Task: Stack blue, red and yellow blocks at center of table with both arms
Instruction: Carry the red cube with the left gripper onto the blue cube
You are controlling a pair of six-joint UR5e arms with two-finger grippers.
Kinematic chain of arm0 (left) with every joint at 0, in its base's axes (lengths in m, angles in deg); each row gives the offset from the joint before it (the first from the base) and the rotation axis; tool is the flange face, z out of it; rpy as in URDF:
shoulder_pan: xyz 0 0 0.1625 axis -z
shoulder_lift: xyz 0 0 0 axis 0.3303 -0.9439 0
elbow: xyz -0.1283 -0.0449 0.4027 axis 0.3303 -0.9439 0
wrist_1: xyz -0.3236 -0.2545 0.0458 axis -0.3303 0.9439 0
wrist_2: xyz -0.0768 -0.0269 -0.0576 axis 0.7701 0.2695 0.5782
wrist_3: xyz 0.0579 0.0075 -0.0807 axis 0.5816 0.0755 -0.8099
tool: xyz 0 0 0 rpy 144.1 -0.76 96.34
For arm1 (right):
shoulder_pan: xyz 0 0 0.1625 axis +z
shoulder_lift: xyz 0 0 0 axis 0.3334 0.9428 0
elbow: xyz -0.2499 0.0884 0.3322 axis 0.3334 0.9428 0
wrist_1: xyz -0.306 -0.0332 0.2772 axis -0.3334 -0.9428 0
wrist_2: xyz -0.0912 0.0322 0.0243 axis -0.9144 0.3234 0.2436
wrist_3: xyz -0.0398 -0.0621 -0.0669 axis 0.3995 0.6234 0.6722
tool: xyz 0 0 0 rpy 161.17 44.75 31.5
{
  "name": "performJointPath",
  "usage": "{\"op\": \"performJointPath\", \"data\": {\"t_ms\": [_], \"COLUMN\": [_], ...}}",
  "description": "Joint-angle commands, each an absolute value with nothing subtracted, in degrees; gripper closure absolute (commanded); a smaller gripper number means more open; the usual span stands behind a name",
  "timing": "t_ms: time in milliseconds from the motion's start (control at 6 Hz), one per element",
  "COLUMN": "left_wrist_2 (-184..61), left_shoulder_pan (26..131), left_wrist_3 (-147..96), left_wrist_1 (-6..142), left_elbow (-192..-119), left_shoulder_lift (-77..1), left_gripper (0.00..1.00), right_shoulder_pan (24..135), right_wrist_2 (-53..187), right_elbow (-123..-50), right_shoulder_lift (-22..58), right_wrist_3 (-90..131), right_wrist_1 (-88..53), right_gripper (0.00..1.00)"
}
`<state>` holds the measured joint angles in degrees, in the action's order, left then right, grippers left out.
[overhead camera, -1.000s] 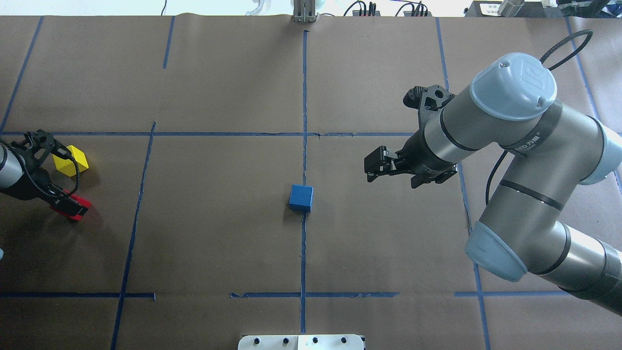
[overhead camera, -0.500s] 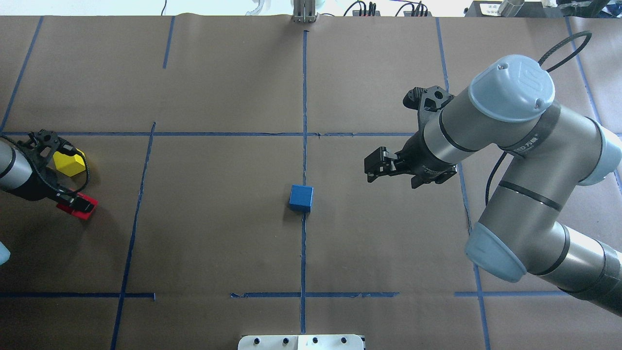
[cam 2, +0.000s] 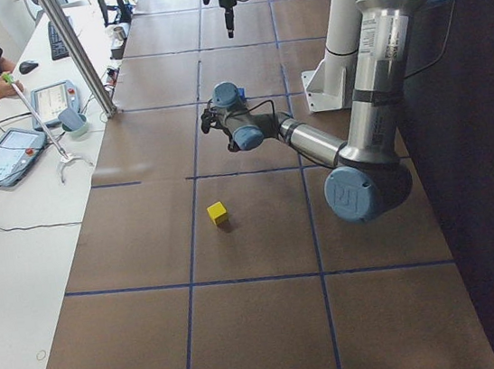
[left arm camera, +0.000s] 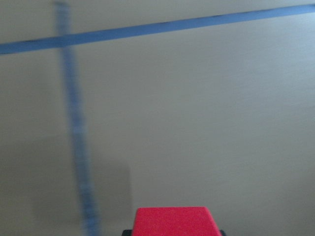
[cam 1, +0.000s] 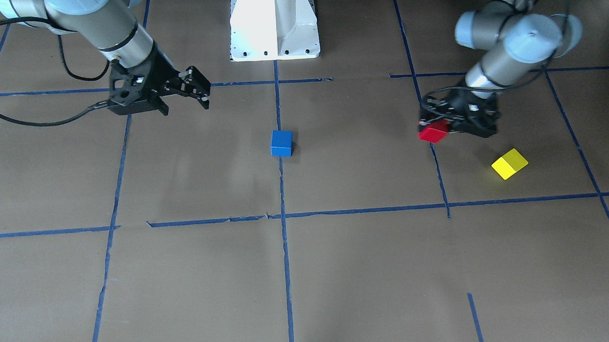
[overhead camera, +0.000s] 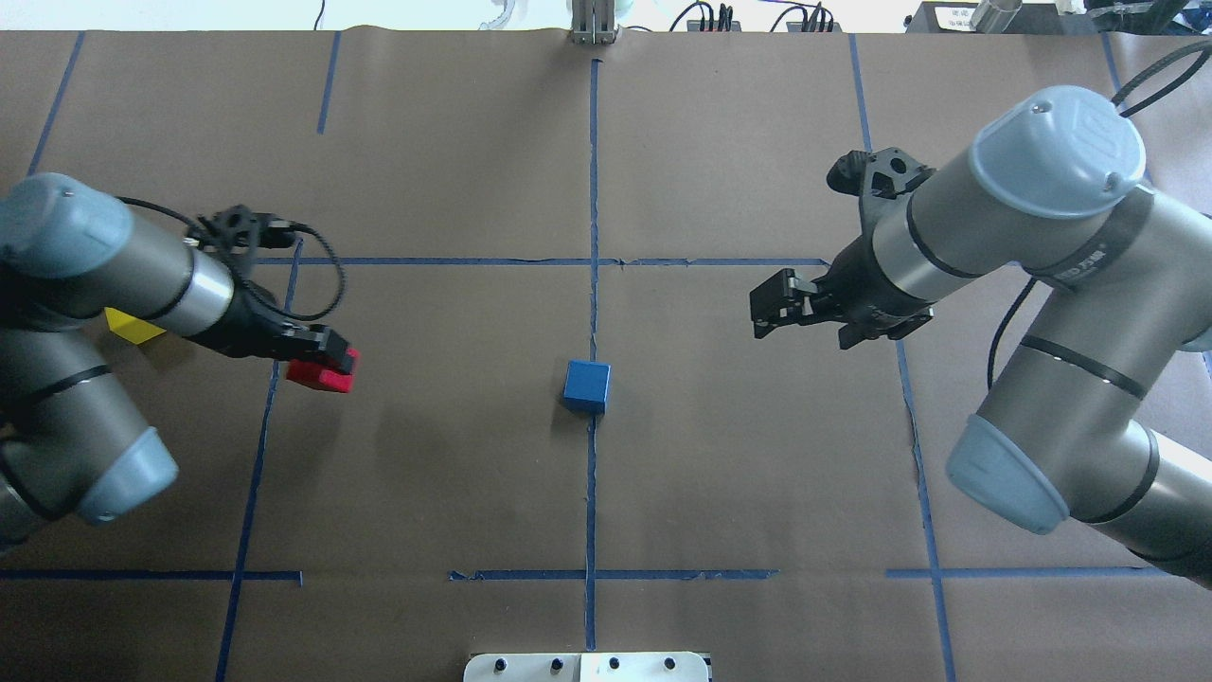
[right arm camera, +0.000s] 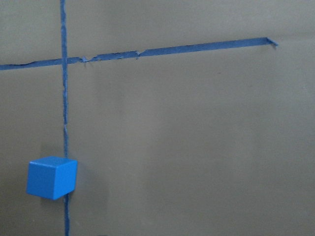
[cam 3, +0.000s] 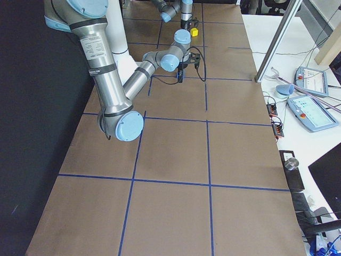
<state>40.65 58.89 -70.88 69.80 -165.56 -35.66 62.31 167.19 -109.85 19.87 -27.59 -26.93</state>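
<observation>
Well, brown paper [overhead camera: 426, 170] taped in blue squares covers the table [overhead camera: 757, 493]: blue block [overhead camera: 586, 385] on the centre line [overhead camera: 591, 493], yellow block [cam 1: 509, 164] out left, left gripper [overhead camera: 333, 363] clasping the red block [overhead camera: 317, 377], right gripper [overhead camera: 759, 314] spread and empty.

Left arm [overhead camera: 151, 275] was stretched in low from my left side, wrist tilted down. Left gripper [overhead camera: 327, 362] was clamped on the red block [overhead camera: 319, 377]. Right arm [overhead camera: 985, 227] was folded at the elbow. Right gripper [overhead camera: 760, 315] pointed nearly straight down at the table, jaws apart.
</observation>
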Motion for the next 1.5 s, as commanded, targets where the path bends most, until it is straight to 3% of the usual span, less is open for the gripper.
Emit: {"op": "performJointPath", "data": {"t_ms": [0,333,1333], "left_wrist_2": [27.6,26.7,24.5], "left_shoulder_pan": [49.0,48.0,47.1], "left_wrist_3": [-79.0,-78.9,-75.9], "left_wrist_1": [49.0,41.3,41.1], "left_elbow": [-164.5,-154.8,-150.1], "left_shoulder_lift": [-54.7,-68.2,-70.0], "left_gripper": [1.00,1.00,1.00], "right_shoulder_pan": [66.7,68.3,68.1], "right_wrist_2": [169.0,169.2,169.0], "right_elbow": [-110.5,-110.5,-110.5], "right_shoulder_lift": [25.2,27.0,27.2], "right_wrist_3": [-19.2,-16.8,-16.9], "right_wrist_1": [-26.8,-26.8,-26.7], "right_gripper": [0.00,0.00,0.00]}}
